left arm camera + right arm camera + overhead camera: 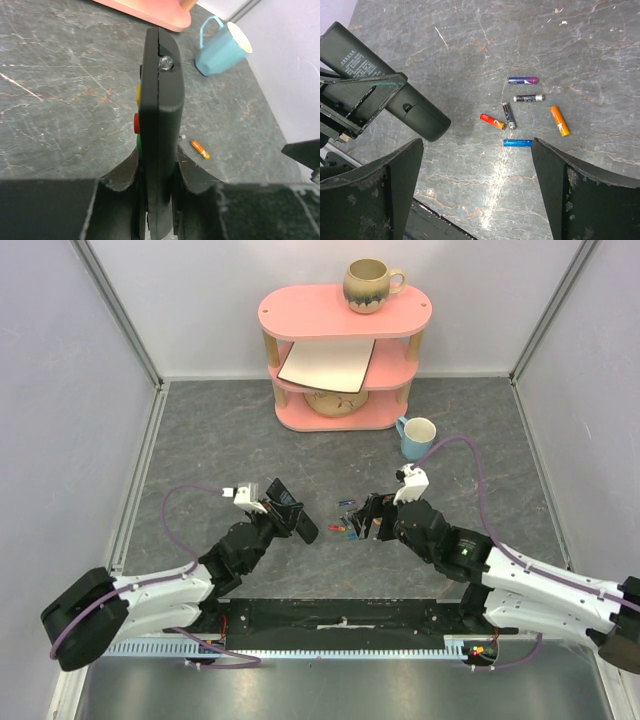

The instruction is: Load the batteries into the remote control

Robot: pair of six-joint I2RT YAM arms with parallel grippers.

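My left gripper (272,508) is shut on the black remote control (292,510) and holds it above the table; in the left wrist view the remote (160,125) stands on edge between the fingers, coloured buttons on its left side. In the right wrist view the remote (385,82) shows its back. Several batteries lie loose on the table (345,525): a blue one (517,143), a red-orange one (492,121), an orange one (559,120), two dark ones (508,115) and a purple one (522,80). My right gripper (368,525) is open and empty just above them.
A blue mug (417,437) stands behind the right gripper. A pink shelf unit (345,350) with a brown mug (370,285), a board and a bowl stands at the back. Grey walls close in both sides.
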